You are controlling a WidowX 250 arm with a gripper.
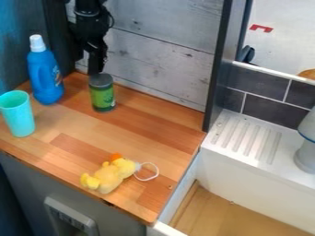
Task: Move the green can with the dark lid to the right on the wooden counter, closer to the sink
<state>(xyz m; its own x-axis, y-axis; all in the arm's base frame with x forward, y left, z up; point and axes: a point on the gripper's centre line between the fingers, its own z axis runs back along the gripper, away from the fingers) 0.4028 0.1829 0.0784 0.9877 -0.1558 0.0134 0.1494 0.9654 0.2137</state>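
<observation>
At the back of the table [80,122], by the wall [154,64], the can [102,93] stands upright, its long axis vertical, just below the claw [96,70]. Whether the claw is open or closed, I can't tell from here. I count one can, one bottle [44,76], one cup [18,115] and one plush duck [109,176] lying near the front edge.

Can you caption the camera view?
Gripper at a green can; bottle, cup and toy duck share the counter.
</observation>
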